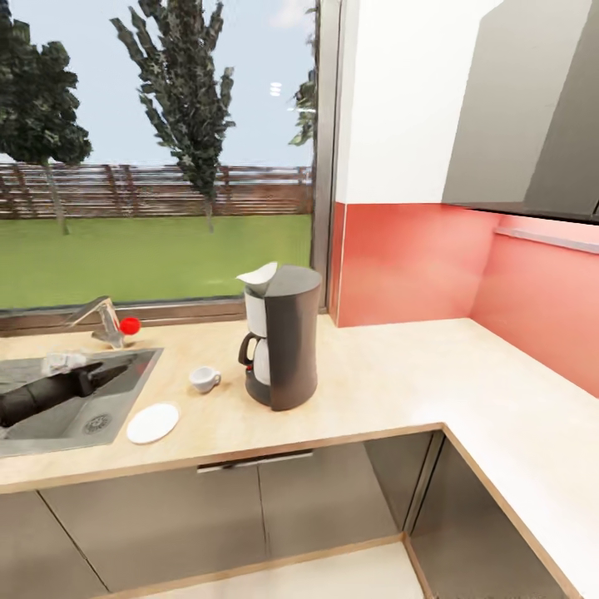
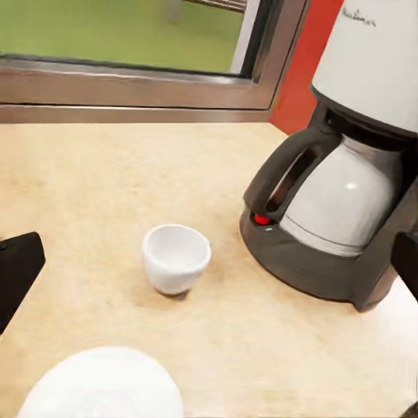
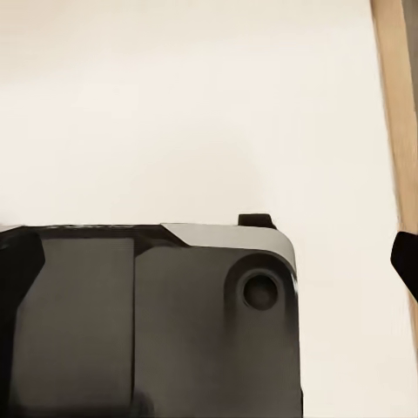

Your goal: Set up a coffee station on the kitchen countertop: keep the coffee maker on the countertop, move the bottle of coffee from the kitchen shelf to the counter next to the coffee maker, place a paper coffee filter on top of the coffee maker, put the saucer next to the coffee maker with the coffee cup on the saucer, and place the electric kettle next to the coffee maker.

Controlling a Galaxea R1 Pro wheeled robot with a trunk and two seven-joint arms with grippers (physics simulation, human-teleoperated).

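Countertop (image 1: 399, 374) in the head view is light wood and runs under a large window into a corner with a red backsplash. The coffee maker (image 1: 283, 337) stands upright on it near the window's right edge, with a white paper coffee filter (image 1: 259, 275) sitting on its top, one edge sticking up to the left. The coffee cup (image 1: 204, 378) rests on the counter just left of the coffee maker, apart from it. The saucer (image 1: 153, 423) lies flat further left and nearer the counter's front edge, beside the sink (image 1: 75, 416); cup and saucer are apart, so the cup is not on the saucer. A faucet (image 1: 104, 320) with a red knob stands behind the sink. The left arm (image 1: 50, 391) reaches over the sink basin toward the cup; its jaw state cannot be told from this view.

In the left wrist view, the coffee cup (image 2: 176, 258) stands upright and empty on the counter, between the saucer (image 2: 100, 383) at the near edge and the coffee maker (image 2: 344, 192), touching neither. Dark fingertips (image 2: 17, 270) of the left gripper (image 2: 213, 270) show at both sides of the picture, spread wide with nothing between them.

In the right wrist view, a dark robot body part (image 3: 148, 318) sits over a pale floor (image 3: 192, 104), with a wooden strip (image 3: 399, 131) along one side. Dark fingertips show at both edges; the right gripper is spread wide open.
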